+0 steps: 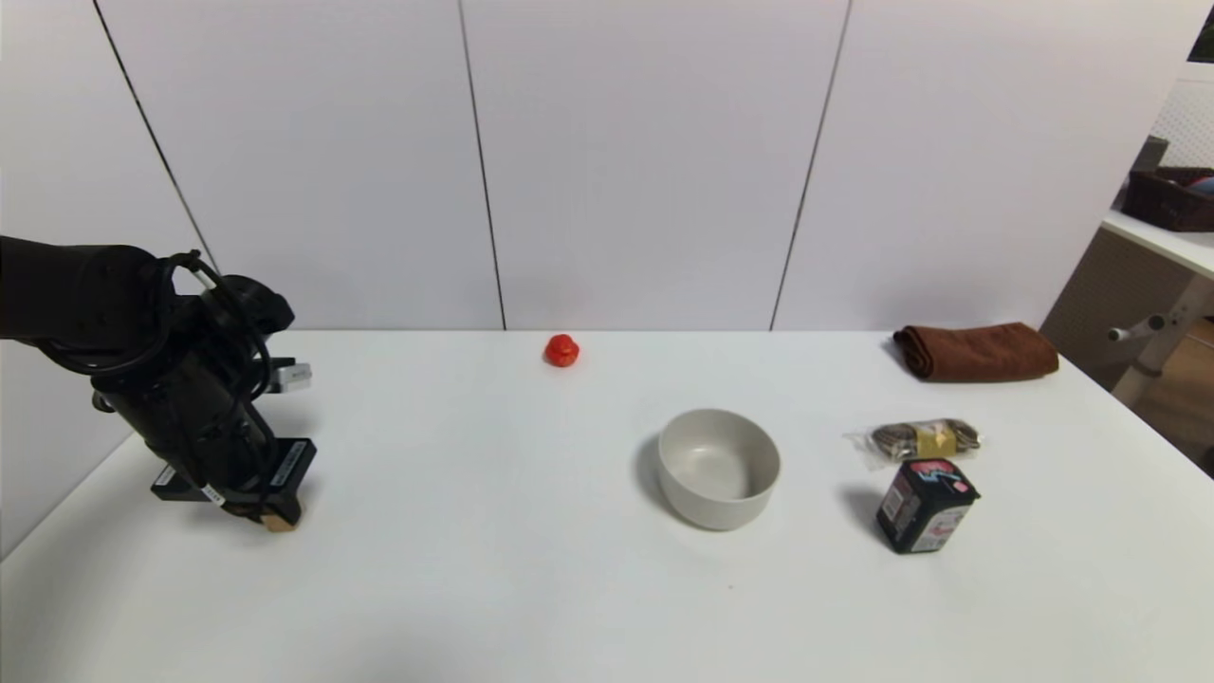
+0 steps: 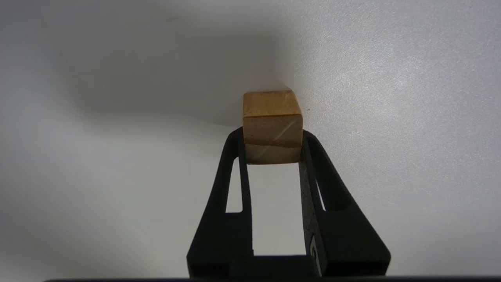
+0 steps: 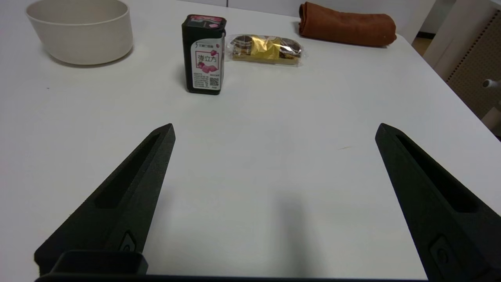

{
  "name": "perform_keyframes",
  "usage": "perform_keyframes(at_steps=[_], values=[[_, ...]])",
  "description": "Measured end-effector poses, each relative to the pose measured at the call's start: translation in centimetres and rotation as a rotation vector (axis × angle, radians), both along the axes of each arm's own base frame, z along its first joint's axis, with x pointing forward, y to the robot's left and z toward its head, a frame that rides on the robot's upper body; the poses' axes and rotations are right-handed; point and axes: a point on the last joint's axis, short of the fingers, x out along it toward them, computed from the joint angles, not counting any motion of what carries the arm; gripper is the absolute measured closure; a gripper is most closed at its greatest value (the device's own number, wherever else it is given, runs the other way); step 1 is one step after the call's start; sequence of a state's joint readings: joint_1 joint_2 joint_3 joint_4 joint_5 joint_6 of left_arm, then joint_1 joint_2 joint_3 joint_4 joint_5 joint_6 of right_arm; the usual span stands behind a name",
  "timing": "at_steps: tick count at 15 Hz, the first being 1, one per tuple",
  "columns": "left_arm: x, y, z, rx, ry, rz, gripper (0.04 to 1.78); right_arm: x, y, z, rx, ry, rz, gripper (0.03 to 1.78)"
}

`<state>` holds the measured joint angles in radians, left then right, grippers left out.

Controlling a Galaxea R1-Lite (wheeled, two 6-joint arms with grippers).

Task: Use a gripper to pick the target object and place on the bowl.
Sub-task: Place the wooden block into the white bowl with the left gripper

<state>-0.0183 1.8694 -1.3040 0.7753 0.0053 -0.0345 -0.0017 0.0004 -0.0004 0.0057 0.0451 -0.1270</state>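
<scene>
Clamping wooden cube, left gripper jaws; bowl empty; right gripper jaws wide.

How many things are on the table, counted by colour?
Red: 1, the small red round object
Tan: 1, the wooden cube pinched in the left hand
Grey-white: 1, the bowl
Black: 1, the printed box
Brown: 1, the folded cloth
Clear with gold: 1, the wrapped snack packet
Total: 6
</scene>
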Motion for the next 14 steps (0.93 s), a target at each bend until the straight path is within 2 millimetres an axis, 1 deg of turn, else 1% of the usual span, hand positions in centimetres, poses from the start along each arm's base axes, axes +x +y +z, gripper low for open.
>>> perform_keyframes(at_steps=[2, 3, 5, 7, 9, 11, 13, 14], values=[[-0.1, 0.0, 0.4, 0.000, -0.016, -0.001, 1.45, 0.0, 0.0, 0.0, 0.000, 0.000, 0.000, 0.04], [-0.2, -0.1, 0.9, -0.001, -0.034, -0.003, 1.45, 0.0, 0.0, 0.0, -0.001, 0.000, 0.000, 0.04], [-0.4, -0.8, 2.6, -0.003, -0.102, -0.030, 1.45, 0.0, 0.0, 0.0, 0.000, 0.000, 0.000, 0.04], [-0.5, -2.2, 4.9, -0.016, -0.191, -0.080, 1.45, 0.0, 0.0, 0.0, 0.000, 0.001, 0.000, 0.04], [-0.7, -4.3, 7.0, -0.031, -0.276, -0.152, 1.45, 0.0, 0.0, 0.0, -0.001, 0.000, 0.001, 0.04], [-0.9, -6.9, 8.7, -0.053, -0.342, -0.237, 1.45, 0.0, 0.0, 0.0, -0.001, 0.000, 0.000, 0.04], [-0.8, -9.6, 9.8, -0.094, -0.396, -0.328, 1.45, 0.0, 0.0, 0.0, -0.001, 0.000, 0.000, 0.04], [-0.5, -11.1, 10.0, -0.147, -0.419, -0.389, 1.45, 0.0, 0.0, 0.0, -0.001, 0.000, 0.000, 0.04]])
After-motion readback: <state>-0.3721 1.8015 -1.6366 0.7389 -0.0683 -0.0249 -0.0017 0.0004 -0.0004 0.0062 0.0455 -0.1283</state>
